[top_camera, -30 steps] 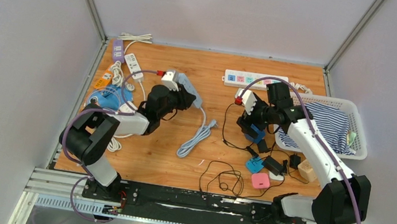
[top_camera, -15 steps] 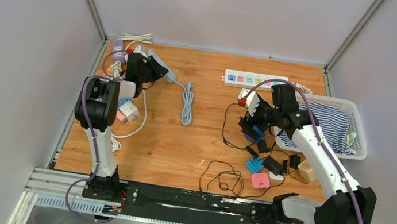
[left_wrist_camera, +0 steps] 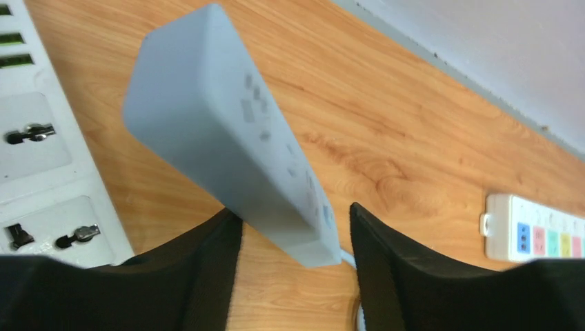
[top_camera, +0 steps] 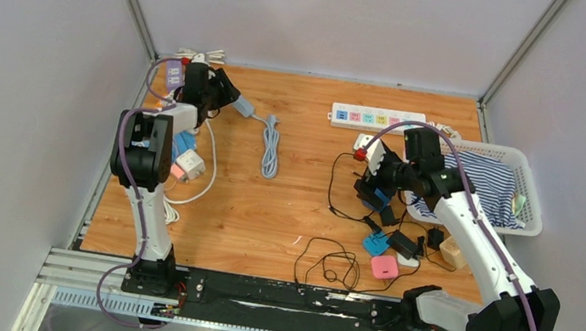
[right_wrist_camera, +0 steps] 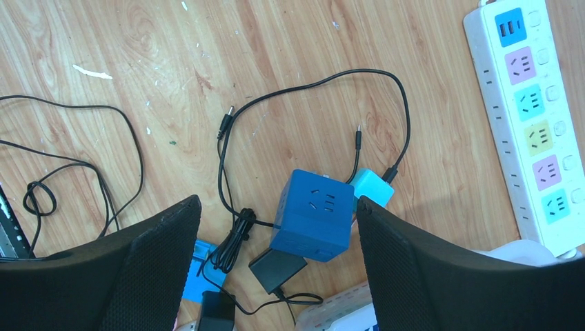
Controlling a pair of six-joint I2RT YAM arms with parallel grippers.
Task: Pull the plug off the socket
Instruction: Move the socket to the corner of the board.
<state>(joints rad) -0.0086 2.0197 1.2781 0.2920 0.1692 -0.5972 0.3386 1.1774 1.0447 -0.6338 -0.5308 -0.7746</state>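
Wooden counter (top_camera: pixel 284 207) inside a pale-walled enclosure, with the socket cluster lying right of centre. The blue cube socket (right_wrist_camera: pixel 314 214) rests on the wood. A light-blue plug (right_wrist_camera: pixel 372 186) sits flush against one side of it, and a thin black cable (right_wrist_camera: pixel 407 117) leaves the plug and loops across the counter. No gap shows between plug and cube, so the plug is judged to be seated and the pull not yet made.

A black adapter (right_wrist_camera: pixel 276 270) lies against the cube's opposite side; whether it is plugged in cannot be told. The right end effector (right_wrist_camera: pixel 274 201) hangs above the cube with its fingers spread wide. One finger stands on each side of the cube, and nothing is gripped between them.

At the far left corner, well apart from the socket, the left end effector (left_wrist_camera: pixel 293 214) straddles one end of a grey-blue power strip (left_wrist_camera: pixel 227 138), which is tilted up off the counter. One finger touches the strip and a thin gap seems to show at the other, so whether the strip is pinched or let go cannot be told. Its grey cord (top_camera: pixel 271 141) trails toward the centre, and a white power strip (left_wrist_camera: pixel 41 138) lies just beside it.

A multicoloured power strip (right_wrist_camera: pixel 534 124) lies along the far edge, near a white basket (top_camera: pixel 489 147) holding striped cloth (top_camera: pixel 488 187).

Progress, as a judgement: only the approach is done. Closing on the plug, steadying the cube and drawing the two apart all remain.
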